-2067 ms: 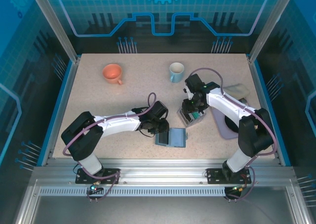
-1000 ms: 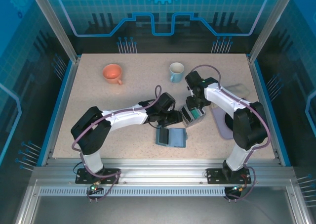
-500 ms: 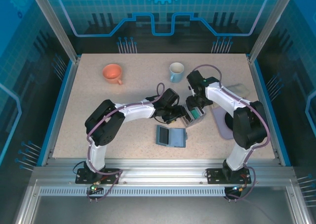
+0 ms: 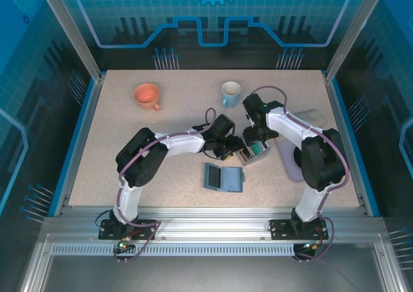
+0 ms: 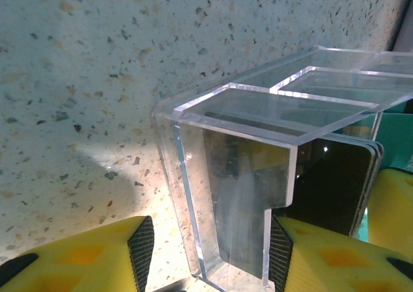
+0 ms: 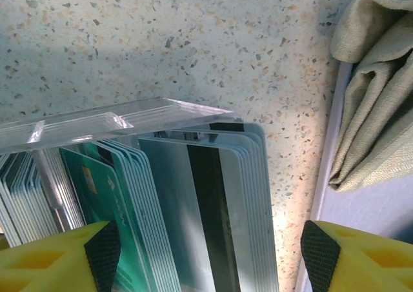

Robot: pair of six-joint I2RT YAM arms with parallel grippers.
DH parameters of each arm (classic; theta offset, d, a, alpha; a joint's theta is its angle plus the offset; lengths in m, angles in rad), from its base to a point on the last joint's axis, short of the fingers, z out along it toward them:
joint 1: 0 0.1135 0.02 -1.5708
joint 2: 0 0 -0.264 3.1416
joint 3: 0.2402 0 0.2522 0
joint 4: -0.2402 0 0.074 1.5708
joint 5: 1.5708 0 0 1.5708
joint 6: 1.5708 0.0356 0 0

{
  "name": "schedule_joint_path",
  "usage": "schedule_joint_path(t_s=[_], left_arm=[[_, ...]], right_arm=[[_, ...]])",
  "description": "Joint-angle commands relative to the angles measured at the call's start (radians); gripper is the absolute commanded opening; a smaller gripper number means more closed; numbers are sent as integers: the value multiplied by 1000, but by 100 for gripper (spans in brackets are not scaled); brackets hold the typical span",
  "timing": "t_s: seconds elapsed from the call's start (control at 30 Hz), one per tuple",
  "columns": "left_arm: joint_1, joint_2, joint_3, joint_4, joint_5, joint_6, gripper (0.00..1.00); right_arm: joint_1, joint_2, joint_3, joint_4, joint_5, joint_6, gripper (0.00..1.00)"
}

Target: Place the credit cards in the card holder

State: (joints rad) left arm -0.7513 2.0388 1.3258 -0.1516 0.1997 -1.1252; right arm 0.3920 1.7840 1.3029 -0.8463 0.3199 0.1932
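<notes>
Clear acrylic forms the rack (image 5: pixel 232 195) standing just right of the centre of the desk (image 4: pixel 161 176), with the credit cards (image 6: pixel 193 214) upright inside it, packed face to face. The right end effector (image 6: pixel 206 253) is spread wide over the stack. The left end effector (image 5: pixel 210 260) is parted too, bracketing the rack's end wall. The card holder (image 4: pixel 224 178) lies open nearer the desk's near edge. The cards look thin, stiff, light and slick. Pinching one by its exposed top edge seems best, though neighbours may lift too.
</notes>
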Motion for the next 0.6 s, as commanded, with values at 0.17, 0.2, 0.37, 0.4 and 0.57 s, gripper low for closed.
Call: schedule_joint_path(t_s=[0.17,0.2,0.37,0.4,0.57], left_arm=[[7,36,-17,-34,13,4,50],[7,38,-16,-35,15,3,50],[7,40,-15,-33,18,3,49],[7,41,-16,-34,19,3,49],[6,44,-15,-32,22,3,49]], right_arm=[[8,-51,12,-31,79,-1,73],[10,-49,9,-30,77,-2,72],[26,-41,8,-30,73,-7,62],[32,-43,7,-29,77,-7,60],[54,-39,1,-22,96,-13,49]])
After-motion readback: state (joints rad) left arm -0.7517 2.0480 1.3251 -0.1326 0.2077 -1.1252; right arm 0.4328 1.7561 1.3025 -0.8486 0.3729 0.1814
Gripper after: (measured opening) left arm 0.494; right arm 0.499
